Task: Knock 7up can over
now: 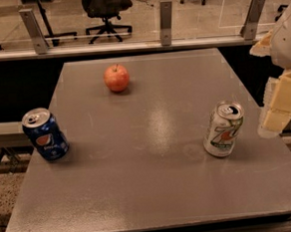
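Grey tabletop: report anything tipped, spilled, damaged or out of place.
Nothing stands out. The white-and-green aluminium 7up can and the blue aluminium Pepsi can both stand upright, the round red apple sits whole, and no liquid shows on the grey table. The robot's pale hand hangs beside the 7up can, apart from it.

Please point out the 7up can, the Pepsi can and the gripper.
7up can (223, 130): camera view, middle of its white side.
Pepsi can (45, 137): camera view, on its blue side.
gripper (275, 121): camera view, at the right edge, on its pale tip.
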### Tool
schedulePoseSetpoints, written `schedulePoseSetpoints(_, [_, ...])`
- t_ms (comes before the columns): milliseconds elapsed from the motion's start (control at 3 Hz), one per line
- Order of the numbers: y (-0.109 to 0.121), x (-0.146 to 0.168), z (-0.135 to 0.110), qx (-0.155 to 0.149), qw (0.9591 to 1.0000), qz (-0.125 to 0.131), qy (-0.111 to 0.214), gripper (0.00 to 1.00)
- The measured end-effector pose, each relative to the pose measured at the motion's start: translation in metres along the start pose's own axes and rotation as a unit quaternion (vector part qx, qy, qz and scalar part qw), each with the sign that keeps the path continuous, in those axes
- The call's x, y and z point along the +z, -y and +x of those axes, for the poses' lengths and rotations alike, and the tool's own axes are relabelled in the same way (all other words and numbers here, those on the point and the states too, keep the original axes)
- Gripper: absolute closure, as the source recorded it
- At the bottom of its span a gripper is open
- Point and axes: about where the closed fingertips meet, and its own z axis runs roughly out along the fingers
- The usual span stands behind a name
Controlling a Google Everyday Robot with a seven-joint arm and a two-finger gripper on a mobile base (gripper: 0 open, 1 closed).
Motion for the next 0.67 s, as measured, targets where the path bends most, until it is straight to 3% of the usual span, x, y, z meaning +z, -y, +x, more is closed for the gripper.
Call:
schedulePoseSetpoints(333, [0.0,0.0,0.0,0.0,1.0,0.0,0.0,0.0])
schedulePoseSetpoints(667, [-0.0011,0.0036,-0.0019,0.011,0.9996,0.0,0.026,0.0])
